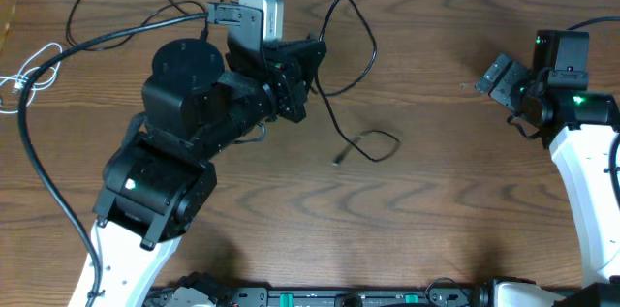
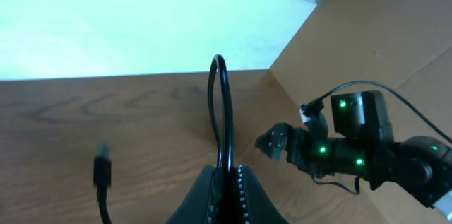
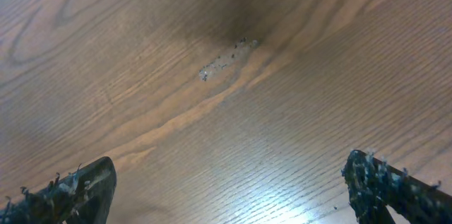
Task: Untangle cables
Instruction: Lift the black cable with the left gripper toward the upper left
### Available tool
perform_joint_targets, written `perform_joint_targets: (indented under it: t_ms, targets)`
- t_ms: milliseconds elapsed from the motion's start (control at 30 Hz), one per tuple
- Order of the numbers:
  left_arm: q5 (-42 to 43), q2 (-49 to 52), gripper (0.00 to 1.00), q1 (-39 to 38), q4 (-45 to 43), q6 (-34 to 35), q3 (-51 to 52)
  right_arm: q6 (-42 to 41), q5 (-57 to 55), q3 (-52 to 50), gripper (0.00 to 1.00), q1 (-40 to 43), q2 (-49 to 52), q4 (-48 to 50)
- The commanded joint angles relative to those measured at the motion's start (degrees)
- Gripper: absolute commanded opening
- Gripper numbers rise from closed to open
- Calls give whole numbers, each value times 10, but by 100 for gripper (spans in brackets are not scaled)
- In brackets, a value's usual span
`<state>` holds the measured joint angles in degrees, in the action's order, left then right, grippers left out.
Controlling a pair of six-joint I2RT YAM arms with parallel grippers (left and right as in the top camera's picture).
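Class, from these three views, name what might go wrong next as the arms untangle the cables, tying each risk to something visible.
1. The left tool pinches only a thin loop of the black cable; a pull may slip it free.
2. The right tool hangs open far away, so nothing anchors the trailing plug end; it may drag.
3. The white cable lies near the left edge of the table and might fall.

left arm (image 1: pixel 182 89): black housings, white base link | right arm (image 1: pixel 565 106): black, green lights, perhaps LEDs

table (image 1: pixel 436 210): brown wood | centre: black cable (image 1: pixel 374 159), loose loop | left edge: white cable (image 1: pixel 21 80)
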<state>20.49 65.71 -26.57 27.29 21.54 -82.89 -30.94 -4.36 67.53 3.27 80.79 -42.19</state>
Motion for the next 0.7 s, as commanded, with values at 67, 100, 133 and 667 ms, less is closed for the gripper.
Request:
perform_joint_targets:
  t_ms: [67, 100, 133, 667]
  targets:
    - [-129, 1, 7, 2, 6, 79, -5, 2, -7, 2, 99, 1, 1, 0]
    - [-146, 1, 7, 2, 9, 92, -5, 2, -7, 2, 99, 1, 1, 0]
    - [-163, 1, 7, 2, 15, 110, -5, 2, -7, 2, 99, 1, 1, 0]
    - [-170, -3, 7, 38, 26, 340, -5, 294, 489, 2, 99, -121, 28, 49]
